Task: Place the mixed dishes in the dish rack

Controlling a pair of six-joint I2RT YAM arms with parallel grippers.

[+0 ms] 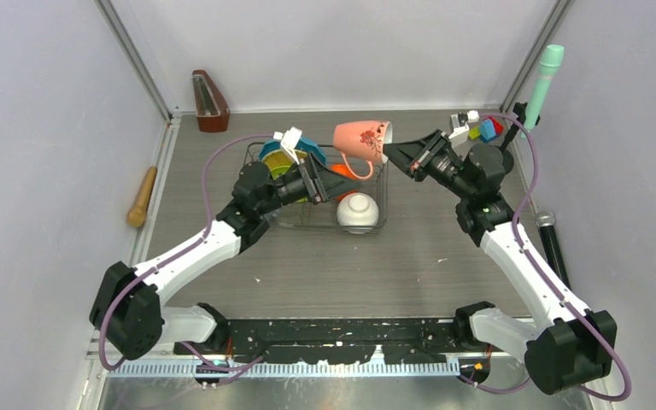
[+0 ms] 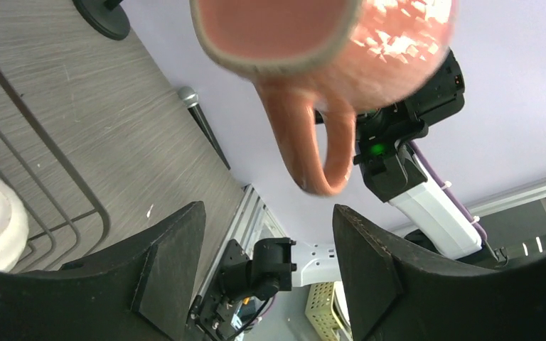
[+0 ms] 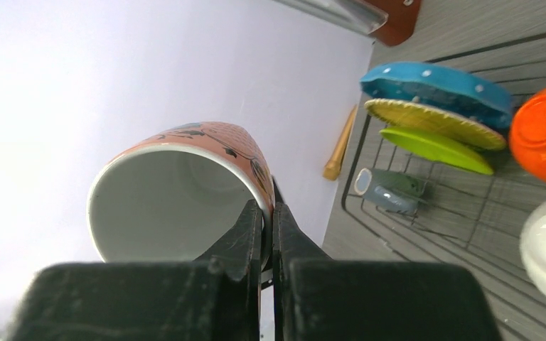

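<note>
My right gripper (image 1: 390, 152) is shut on the rim of the pink mug (image 1: 361, 139) and holds it on its side in the air above the far right corner of the dish rack (image 1: 307, 226). In the right wrist view the fingers pinch the mug wall (image 3: 178, 192). My left gripper (image 1: 342, 184) is open and empty over the rack, just below the mug's handle (image 2: 313, 142). The rack holds the blue dotted plate (image 3: 434, 82), yellow-orange plate (image 3: 426, 121), lime green plate (image 3: 434, 145), orange bowl (image 3: 544, 131), white bowl (image 1: 358, 211) and grey-blue cup (image 3: 387, 192).
A wooden rolling pin (image 1: 143, 195) lies at the left edge. A brown wedge-shaped object (image 1: 210, 101) stands at the back left. Coloured toy blocks (image 1: 485, 128) and a teal-handled tool (image 1: 544, 81) are at the back right. A black stick (image 1: 553, 243) lies along the right wall.
</note>
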